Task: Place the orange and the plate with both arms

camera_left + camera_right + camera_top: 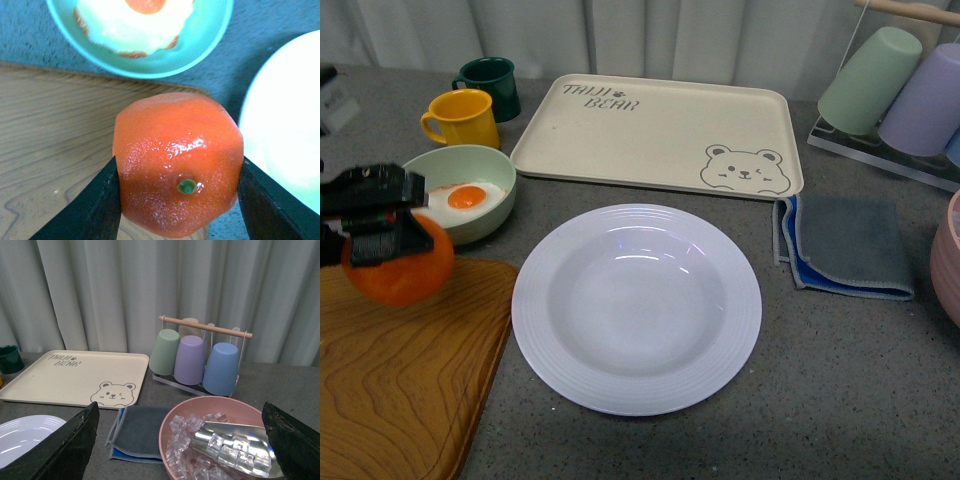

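Note:
The orange [408, 268] hangs just above the wooden board [400, 390] at the left, with my left gripper [388, 240] shut on it. In the left wrist view the orange [175, 145] fills the gap between the black fingers [95, 210], green stem dot facing the camera. The white ribbed plate [560, 300] lies empty mid-table, right of the orange, and its edge [285, 125] shows beside the fruit. My right gripper [177, 450] is open and empty over a pink bowl [172, 422]; it is out of the front view.
A pale green bowl [460, 153] with a fried egg sits just behind the orange. Behind stand yellow [465, 117] and dark green [492, 85] mugs and a beige bear tray [650, 130]. At the right are a grey cloth [850, 245], a cup rack [880, 80] and the pink ice bowl [950, 260].

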`<state>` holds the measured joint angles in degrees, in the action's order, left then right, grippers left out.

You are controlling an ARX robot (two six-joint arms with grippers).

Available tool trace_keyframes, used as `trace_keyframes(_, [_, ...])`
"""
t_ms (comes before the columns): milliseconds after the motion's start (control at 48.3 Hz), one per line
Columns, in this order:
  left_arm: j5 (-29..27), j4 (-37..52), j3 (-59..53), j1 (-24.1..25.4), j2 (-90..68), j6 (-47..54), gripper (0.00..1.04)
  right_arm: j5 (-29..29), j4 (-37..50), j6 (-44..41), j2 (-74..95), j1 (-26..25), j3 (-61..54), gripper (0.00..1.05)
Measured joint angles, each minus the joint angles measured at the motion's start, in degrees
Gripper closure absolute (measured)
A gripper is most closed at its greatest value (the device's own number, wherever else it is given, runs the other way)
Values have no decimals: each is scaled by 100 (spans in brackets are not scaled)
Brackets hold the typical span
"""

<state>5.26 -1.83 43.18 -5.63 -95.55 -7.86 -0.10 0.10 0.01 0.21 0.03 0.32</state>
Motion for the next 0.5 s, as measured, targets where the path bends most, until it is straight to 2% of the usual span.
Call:
trace_keyframes(228, [-227, 151, 317, -1241, -66, -98, 50, 0, 0, 0, 0, 0, 0, 9])
trace_keyframes(497, [-317, 297, 859, -2096, -907, -264, 50, 0, 0, 0, 0, 0, 0, 9])
